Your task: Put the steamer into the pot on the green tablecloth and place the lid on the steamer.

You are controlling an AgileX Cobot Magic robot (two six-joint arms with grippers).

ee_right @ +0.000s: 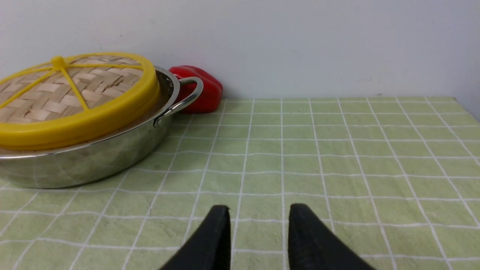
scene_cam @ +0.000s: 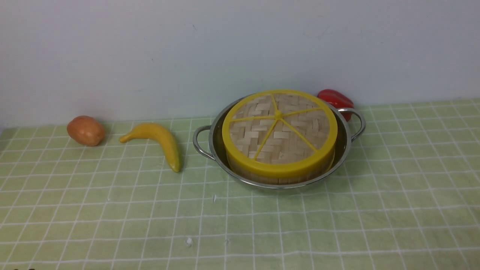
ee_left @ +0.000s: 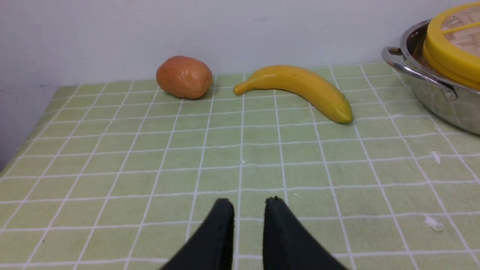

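Observation:
The shiny pot (scene_cam: 205, 148) stands on the green tablecloth (scene_cam: 337, 217), right of centre. Inside it sits the steamer (scene_cam: 262, 179), its wooden wall showing just above the pot's rim. The woven lid (scene_cam: 279, 131) with its yellow rim and spokes lies flat on top of the steamer. Neither gripper appears in the front view. My left gripper (ee_left: 249, 200) hovers low over bare cloth, narrowly open and empty, far from the pot (ee_left: 442, 101) and lid (ee_left: 450, 56). My right gripper (ee_right: 259, 207) is open wider, also empty, with the pot (ee_right: 75, 165) and lid (ee_right: 75, 93) ahead and to one side.
A brown potato (scene_cam: 86, 130) and a yellow banana (scene_cam: 159, 140) lie left of the pot near the wall. A red pepper (scene_cam: 335, 99) sits behind the pot's right handle. Small white scraps (scene_cam: 188, 241) dot the front cloth.

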